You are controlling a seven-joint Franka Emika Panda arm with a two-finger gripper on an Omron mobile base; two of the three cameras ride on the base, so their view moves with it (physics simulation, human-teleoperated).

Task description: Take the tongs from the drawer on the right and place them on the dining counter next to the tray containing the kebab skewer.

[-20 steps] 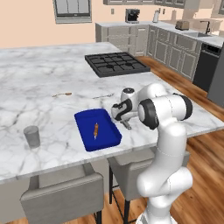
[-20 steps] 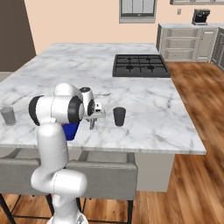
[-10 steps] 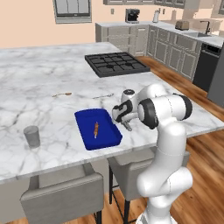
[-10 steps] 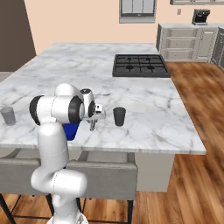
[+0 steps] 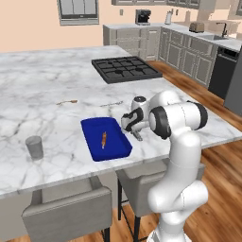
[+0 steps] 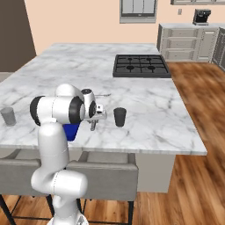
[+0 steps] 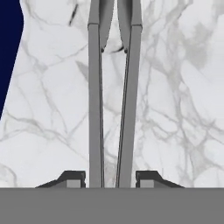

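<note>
Grey tongs sit clamped between our gripper fingers, hanging over bare marble counter just beside the blue tray. We judge two risks: releasing too high lets the tongs bounce or skid toward the near edge; drifting sideways knocks the tray rim and shifts the skewer.

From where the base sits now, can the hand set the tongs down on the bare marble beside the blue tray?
Probably yes: the hand holding the tongs hangs over bare dining counter right beside the tray, nothing between.
</note>
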